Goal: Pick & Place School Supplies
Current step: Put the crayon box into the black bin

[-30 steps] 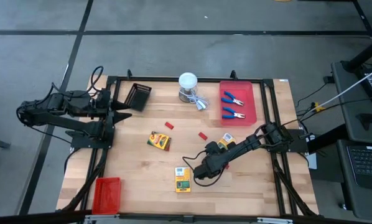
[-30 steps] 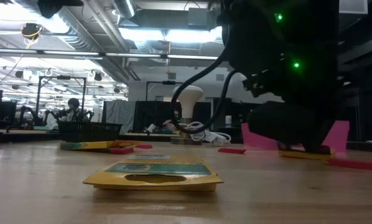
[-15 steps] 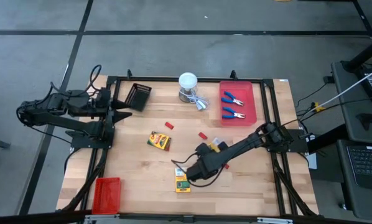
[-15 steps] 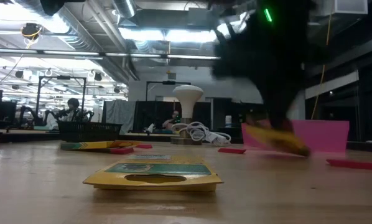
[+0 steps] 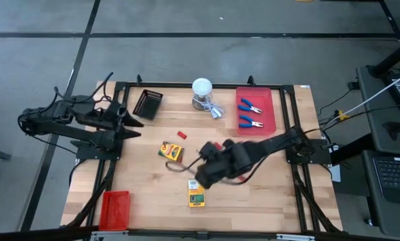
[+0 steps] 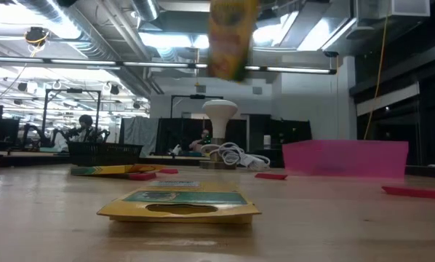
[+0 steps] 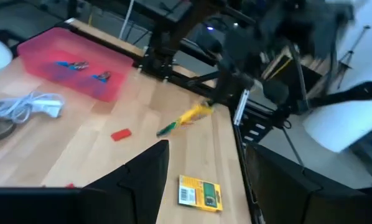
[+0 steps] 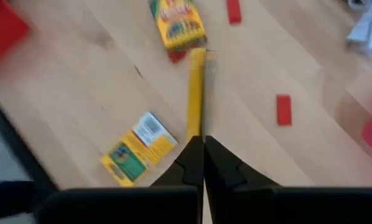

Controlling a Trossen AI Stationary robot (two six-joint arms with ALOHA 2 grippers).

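Above the counter (image 5: 146, 194) middle, our right jaws (image 8: 203, 140) grip a crayon box (image 8: 196, 93) edge-on, aloft; a second ago it lay flat. Left jaws (image 7: 204, 186) wait open at the left edge. Both pliers (image 5: 251, 106) sit in the red tray (image 5: 272, 114); two boxes (image 5: 171, 151) and red blocks (image 5: 182, 134) remain.

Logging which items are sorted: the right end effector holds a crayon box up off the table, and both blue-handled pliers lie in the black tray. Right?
Not quite. The right end effector does hold a crayon box off the table, but the high view shows both blue-handled pliers in the red tray, not the black tray.
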